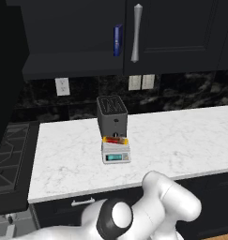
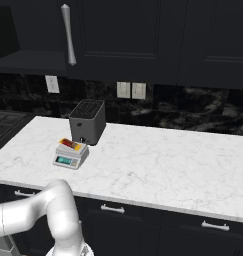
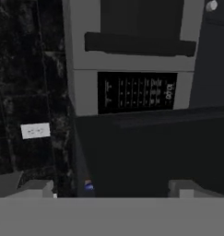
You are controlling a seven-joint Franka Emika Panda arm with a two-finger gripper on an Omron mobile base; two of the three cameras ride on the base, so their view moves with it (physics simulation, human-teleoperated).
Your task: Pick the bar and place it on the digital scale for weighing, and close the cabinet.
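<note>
No text can be read except the microwave's display, which seems to say 10:00.

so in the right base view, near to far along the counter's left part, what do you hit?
Scale with the bar on its plate → dark slotted box → wall outlet → cabinet handle overhead.
</note>
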